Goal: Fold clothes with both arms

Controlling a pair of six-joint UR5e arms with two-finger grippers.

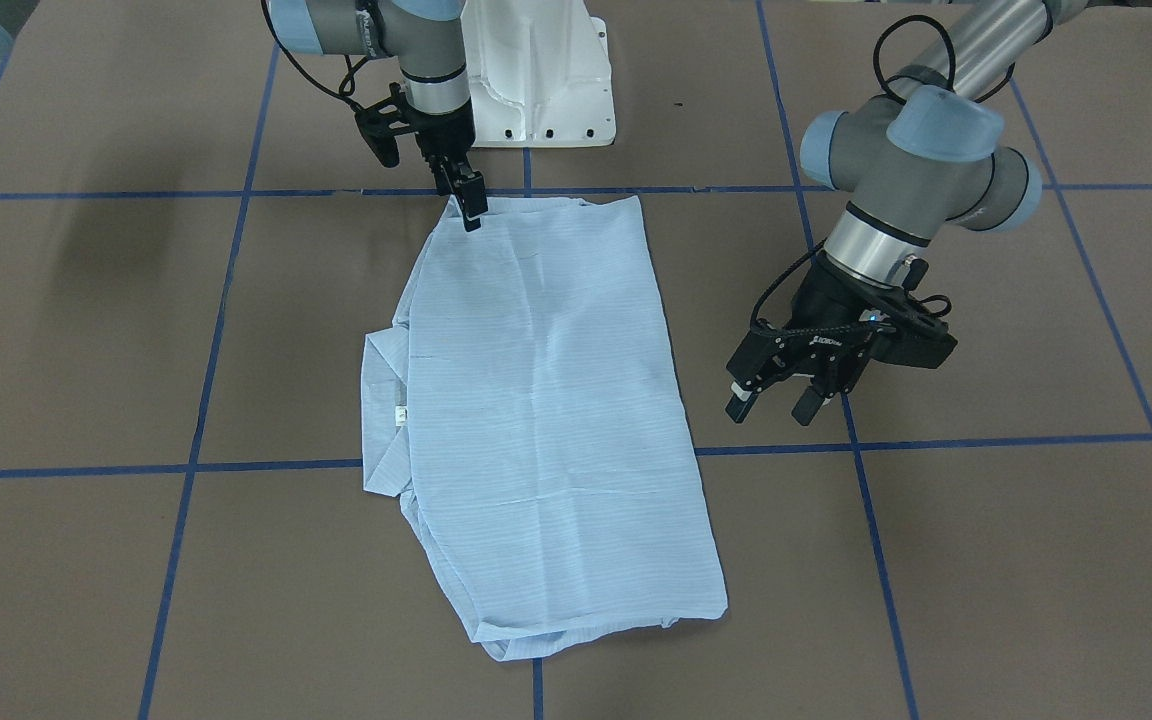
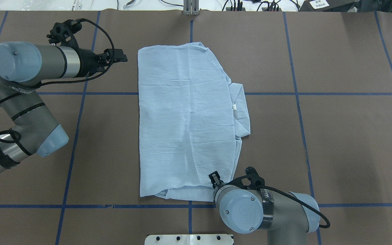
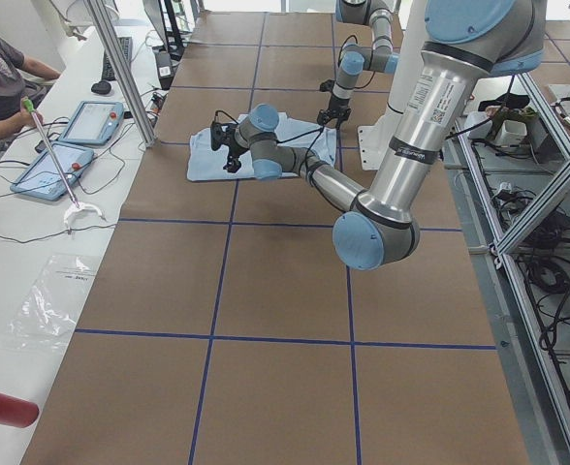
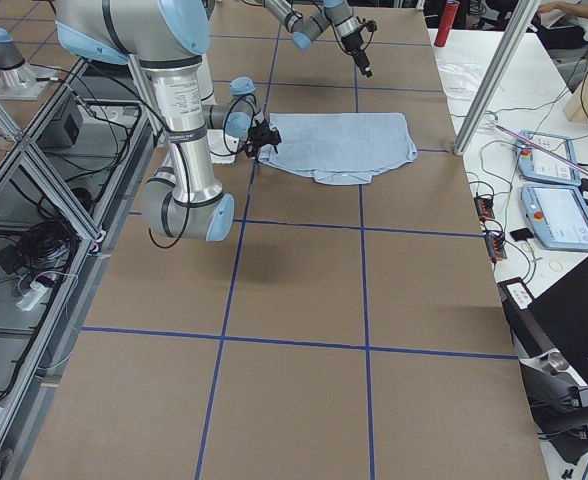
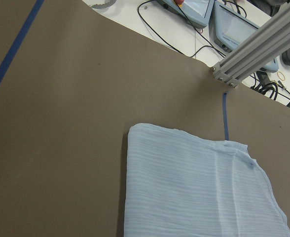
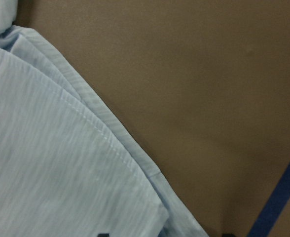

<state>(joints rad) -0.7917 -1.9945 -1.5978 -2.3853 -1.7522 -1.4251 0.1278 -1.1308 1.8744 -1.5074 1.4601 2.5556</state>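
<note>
tool of the left arm [image 1: 772,405] hovers spread beside the thin pale-blue striped shirt [image 1: 536,400], flat on the brown worktop [image 1: 986,560]. overhead: right tool [image 2: 215,178] at the shirt's near corner. wrist view: spread, astride the shirt's edge. grasping step, i judge; next, pinch that corner.

Pale-blue shirt [image 2: 185,119] folded flat, brown table [image 2: 345,146], blue tape lines [image 2: 297,102]

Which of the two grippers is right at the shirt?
The right gripper, at the corner of the shirt nearest the white base. The left gripper hangs open beside the shirt, apart from it, over the brown table.
</note>
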